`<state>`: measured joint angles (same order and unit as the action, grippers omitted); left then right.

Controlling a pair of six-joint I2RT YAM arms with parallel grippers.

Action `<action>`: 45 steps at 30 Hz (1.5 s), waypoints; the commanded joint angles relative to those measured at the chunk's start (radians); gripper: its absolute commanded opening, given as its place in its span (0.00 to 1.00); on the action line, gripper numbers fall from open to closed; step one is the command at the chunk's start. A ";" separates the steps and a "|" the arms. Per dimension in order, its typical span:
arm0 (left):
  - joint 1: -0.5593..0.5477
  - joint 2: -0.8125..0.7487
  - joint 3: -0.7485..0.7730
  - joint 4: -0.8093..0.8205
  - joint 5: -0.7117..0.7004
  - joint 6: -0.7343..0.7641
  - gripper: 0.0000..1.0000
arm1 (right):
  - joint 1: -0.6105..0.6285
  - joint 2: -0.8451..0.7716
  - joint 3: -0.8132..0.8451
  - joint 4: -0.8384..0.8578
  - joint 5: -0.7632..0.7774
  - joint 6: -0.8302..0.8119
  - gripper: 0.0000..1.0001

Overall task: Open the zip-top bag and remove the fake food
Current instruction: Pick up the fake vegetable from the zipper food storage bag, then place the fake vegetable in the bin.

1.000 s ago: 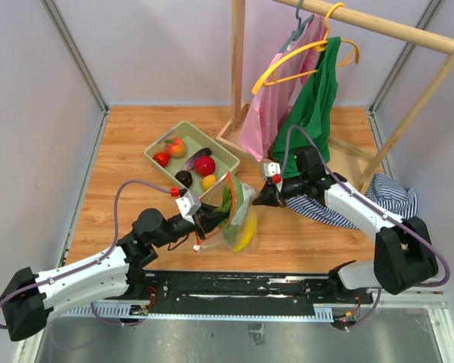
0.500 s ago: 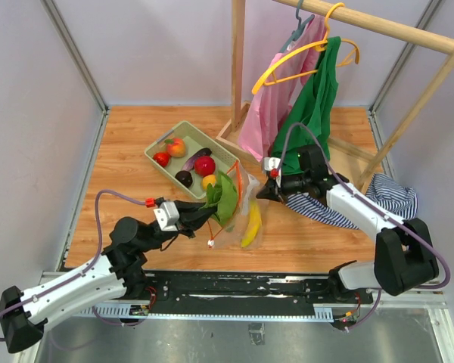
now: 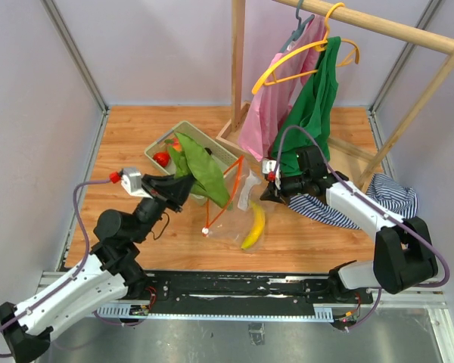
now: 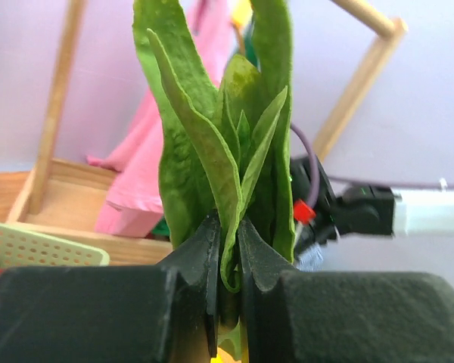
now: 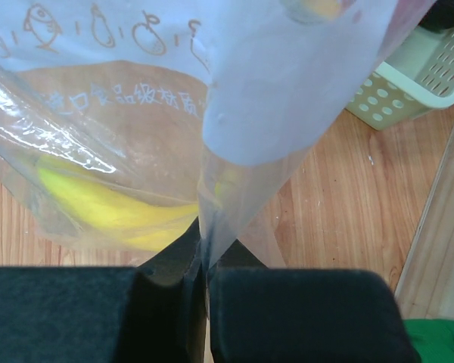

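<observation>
Left gripper [image 4: 225, 231] pinches greens [image 4: 200, 113] (right [image 5: 204, 253]: bag [image 5: 287, 91]).

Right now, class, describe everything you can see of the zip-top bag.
The zip-top bag is clear, crinkly plastic printed with small drawings, with an orange-red zip strip at its gaping mouth. It slumps on the wooden table beside the green basket, a yellow banana inside. The right gripper pinches one edge.

A pale green slotted basket [image 3: 225, 157] sits on the wooden bench [image 3: 129, 144] just beside the base of a wooden clothes rack [image 3: 237, 60] hung with a pink garment [image 3: 257, 128] and a green garment [image 3: 314, 106], with a striped cloth [image 3: 393, 195] crumpled at the right.
</observation>
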<state>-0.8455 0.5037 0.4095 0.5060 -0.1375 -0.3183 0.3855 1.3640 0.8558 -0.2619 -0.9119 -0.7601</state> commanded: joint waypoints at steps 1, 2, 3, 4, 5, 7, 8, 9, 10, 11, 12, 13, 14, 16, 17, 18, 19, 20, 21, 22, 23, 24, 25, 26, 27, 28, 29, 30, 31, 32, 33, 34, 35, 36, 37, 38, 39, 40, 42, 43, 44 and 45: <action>0.156 0.033 0.093 -0.118 -0.002 -0.279 0.00 | -0.019 0.011 0.050 -0.088 0.021 -0.072 0.01; 0.204 0.049 0.103 -0.130 0.041 -0.320 0.00 | -0.019 0.013 0.054 -0.101 0.024 -0.084 0.01; 0.258 0.069 0.112 -0.137 0.093 -0.358 0.00 | -0.019 0.013 0.056 -0.107 0.029 -0.088 0.01; 0.309 0.092 0.120 -0.138 0.146 -0.394 0.00 | -0.019 0.015 0.058 -0.115 0.035 -0.095 0.01; 0.366 0.120 0.128 -0.138 0.209 -0.431 0.00 | -0.019 0.015 0.061 -0.124 0.039 -0.109 0.01; 0.467 0.182 0.137 -0.116 0.326 -0.499 0.00 | -0.019 0.016 0.067 -0.146 0.042 -0.133 0.01; 0.511 0.215 0.138 -0.094 0.374 -0.528 0.00 | -0.019 0.017 0.071 -0.155 0.042 -0.143 0.01; 0.545 0.246 0.136 -0.069 0.413 -0.554 0.00 | -0.018 0.017 0.075 -0.169 0.042 -0.155 0.01; 0.580 0.274 0.134 -0.046 0.441 -0.583 0.00 | -0.019 0.017 0.079 -0.180 0.043 -0.164 0.01; 0.611 0.301 0.132 -0.033 0.454 -0.618 0.00 | -0.019 0.017 0.083 -0.189 0.045 -0.172 0.01; 0.639 0.326 0.128 -0.016 0.460 -0.652 0.00 | -0.019 0.016 0.085 -0.198 0.050 -0.180 0.01; 0.675 0.347 0.120 0.004 0.466 -0.685 0.00 | -0.018 0.015 0.087 -0.203 0.055 -0.185 0.01; 0.702 0.371 0.116 0.018 0.467 -0.716 0.00 | -0.019 0.015 0.087 -0.204 0.060 -0.186 0.01; 0.750 0.422 0.110 0.051 0.479 -0.781 0.00 | -0.018 0.015 0.088 -0.206 0.065 -0.189 0.01; 0.767 0.450 0.108 0.071 0.483 -0.805 0.00 | -0.019 0.015 0.088 -0.207 0.065 -0.190 0.01; 0.783 0.476 0.107 0.087 0.486 -0.833 0.00 | -0.018 0.016 0.089 -0.210 0.065 -0.192 0.01; 0.796 0.501 0.106 0.107 0.491 -0.853 0.00 | -0.019 0.017 0.090 -0.213 0.065 -0.195 0.01; 0.809 0.524 0.104 0.147 0.498 -0.874 0.00 | -0.018 0.019 0.093 -0.219 0.067 -0.199 0.01; 0.822 0.543 0.103 0.179 0.503 -0.895 0.00 | -0.019 0.021 0.095 -0.222 0.069 -0.200 0.01; 0.828 0.566 0.103 0.208 0.506 -0.915 0.00 | -0.019 0.024 0.097 -0.226 0.070 -0.202 0.01; 0.833 0.580 0.109 0.222 0.502 -0.916 0.00 | -0.019 0.026 0.098 -0.228 0.072 -0.204 0.01; 0.835 0.593 0.121 0.216 0.496 -0.910 0.00 | -0.019 0.026 0.099 -0.229 0.074 -0.204 0.01; 0.835 0.605 0.136 0.203 0.490 -0.901 0.00 | -0.019 0.026 0.100 -0.229 0.074 -0.203 0.01; 0.835 0.619 0.148 0.191 0.485 -0.889 0.00 | -0.018 0.027 0.101 -0.229 0.074 -0.202 0.01; 0.835 0.633 0.159 0.182 0.477 -0.875 0.00 | -0.019 0.026 0.101 -0.229 0.076 -0.202 0.01; 0.836 0.645 0.168 0.164 0.463 -0.860 0.00 | -0.019 0.026 0.102 -0.230 0.078 -0.202 0.01; 0.836 0.657 0.181 0.135 0.447 -0.852 0.00 | -0.019 0.026 0.103 -0.232 0.080 -0.203 0.01; 0.836 0.671 0.194 0.114 0.436 -0.837 0.00 | -0.019 0.026 0.103 -0.233 0.082 -0.203 0.01; 0.836 0.685 0.207 0.102 0.430 -0.821 0.00 | -0.019 0.026 0.103 -0.234 0.082 -0.204 0.01; 0.836 0.699 0.218 0.091 0.426 -0.814 0.00 | -0.019 0.026 0.105 -0.235 0.081 -0.204 0.01; 0.836 0.713 0.229 0.079 0.421 -0.812 0.00 | -0.019 0.026 0.105 -0.237 0.082 -0.206 0.01; 0.836 0.724 0.242 0.074 0.417 -0.806 0.00 | -0.018 0.028 0.106 -0.238 0.082 -0.205 0.01; 0.837 0.735 0.248 0.070 0.411 -0.802 0.00 | -0.019 0.028 0.107 -0.241 0.082 -0.208 0.01; 0.838 0.746 0.254 0.071 0.403 -0.802 0.00 | -0.018 0.029 0.107 -0.243 0.082 -0.209 0.01; 0.839 0.756 0.260 0.075 0.395 -0.802 0.00 | -0.019 0.029 0.107 -0.243 0.082 -0.210 0.01; 0.841 0.767 0.267 0.077 0.389 -0.802 0.00 | -0.019 0.030 0.107 -0.244 0.082 -0.210 0.01; 0.844 0.778 0.275 0.079 0.388 -0.803 0.00 | -0.019 0.030 0.108 -0.246 0.082 -0.212 0.01; 0.845 0.791 0.282 0.083 0.388 -0.804 0.00 | -0.019 0.030 0.109 -0.248 0.082 -0.213 0.01; 0.846 0.820 0.298 0.089 0.398 -0.805 0.00 | -0.019 0.031 0.110 -0.249 0.082 -0.214 0.01; 0.846 0.841 0.302 0.096 0.407 -0.807 0.00 | -0.018 0.032 0.110 -0.249 0.082 -0.213 0.01; 0.846 0.853 0.307 0.107 0.420 -0.813 0.00 | -0.019 0.032 0.111 -0.250 0.082 -0.215 0.01; 0.846 0.878 0.308 0.121 0.434 -0.821 0.00 | -0.018 0.033 0.111 -0.251 0.083 -0.215 0.01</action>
<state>-0.0090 1.3293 0.6777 0.5743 0.2684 -1.1332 0.3855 1.3869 0.9363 -0.4911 -0.8284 -0.9520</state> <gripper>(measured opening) 0.129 0.011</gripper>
